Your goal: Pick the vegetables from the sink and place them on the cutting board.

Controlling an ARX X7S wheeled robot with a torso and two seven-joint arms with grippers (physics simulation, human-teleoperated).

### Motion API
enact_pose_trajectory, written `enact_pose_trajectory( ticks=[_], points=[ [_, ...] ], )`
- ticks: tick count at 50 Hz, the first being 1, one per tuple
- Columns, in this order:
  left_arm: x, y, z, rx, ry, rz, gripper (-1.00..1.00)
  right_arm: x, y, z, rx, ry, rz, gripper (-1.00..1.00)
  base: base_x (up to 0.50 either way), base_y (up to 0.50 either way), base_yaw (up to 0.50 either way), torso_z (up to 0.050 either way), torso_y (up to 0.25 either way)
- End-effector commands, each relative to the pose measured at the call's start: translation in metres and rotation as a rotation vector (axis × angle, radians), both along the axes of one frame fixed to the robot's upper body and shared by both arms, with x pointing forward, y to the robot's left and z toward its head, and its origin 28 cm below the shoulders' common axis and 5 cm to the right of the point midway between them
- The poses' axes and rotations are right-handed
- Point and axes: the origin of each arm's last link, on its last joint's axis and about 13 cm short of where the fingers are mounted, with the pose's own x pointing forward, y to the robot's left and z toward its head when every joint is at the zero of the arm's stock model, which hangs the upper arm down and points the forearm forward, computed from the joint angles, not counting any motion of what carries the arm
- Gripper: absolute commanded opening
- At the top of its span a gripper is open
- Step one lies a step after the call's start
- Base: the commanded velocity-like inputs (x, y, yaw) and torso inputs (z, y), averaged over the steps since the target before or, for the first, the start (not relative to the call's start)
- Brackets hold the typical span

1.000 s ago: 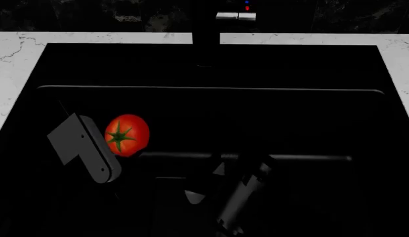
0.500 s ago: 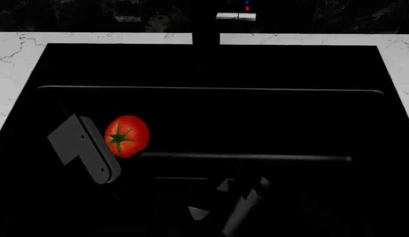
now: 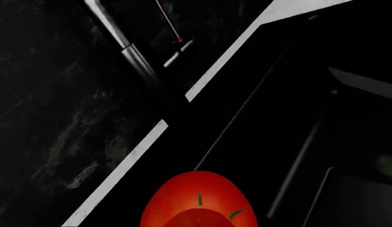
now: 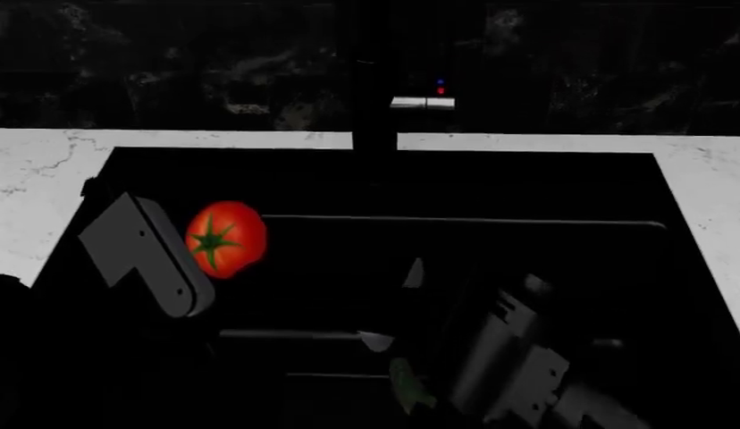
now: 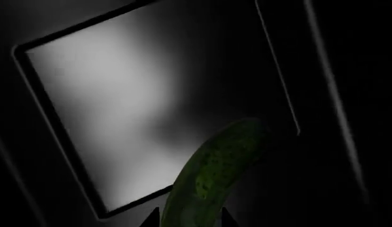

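Left gripper (image 4: 209, 268) clenched on tomato (image 4: 226, 239); right gripper (image 4: 394, 366) clenched on cucumber (image 5: 212, 177), both above sink (image 4: 382, 179).

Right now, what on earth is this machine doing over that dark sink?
It is fetching vegetables out of the black sink. The left end effector holds a red tomato up beside the basin's left wall. The right end effector has the dark green cucumber sticking out from between its fingers, above the sink floor. No cutting board shows in any view, so neither vegetable has been put down yet.
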Motion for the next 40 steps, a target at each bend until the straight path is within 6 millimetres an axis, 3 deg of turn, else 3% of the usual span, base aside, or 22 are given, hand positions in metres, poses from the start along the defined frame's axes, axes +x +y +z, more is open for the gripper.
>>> enact_pose_trajectory(
  ticks=[1, 15, 22, 28, 35, 40],
  points=[
    [0.0, 0.001, 0.005, -0.022, -0.006, 0.033, -1.0, -0.013, -0.013, 0.024, 0.004, -0.155, 0.023, -1.0, 0.0, 0.0, 0.0, 0.0, 0.25],
    [0.002, 0.006, 0.008, -0.013, -0.029, 0.107, -1.0, -0.023, -0.029, 0.039, 0.025, -0.272, -0.02, -1.0, 0.0, 0.0, 0.0, 0.0, 0.25],
    [-0.007, 0.008, 0.018, -0.033, -0.067, 0.193, -1.0, -0.034, -0.036, 0.062, 0.103, -0.407, -0.093, -1.0, -0.47, 0.0, 0.0, 0.0, 0.0],
    [-0.02, 0.007, 0.018, 0.006, -0.116, 0.262, -1.0, -0.041, -0.04, 0.062, 0.16, -0.485, -0.168, -1.0, -0.5, 0.08, 0.0, 0.0, 0.0],
    [-0.022, 0.003, 0.023, -0.031, -0.108, 0.41, -1.0, -0.03, -0.041, 0.07, 0.198, -0.676, -0.288, -1.0, -0.21, 0.05, 0.0, 0.0, 0.0],
    [-0.026, -0.003, 0.015, -0.089, -0.095, 0.474, -1.0, -0.018, -0.044, 0.062, 0.223, -0.741, -0.419, -1.0, 0.0, -0.18, 0.0, 0.0, 0.0]
  ],
)
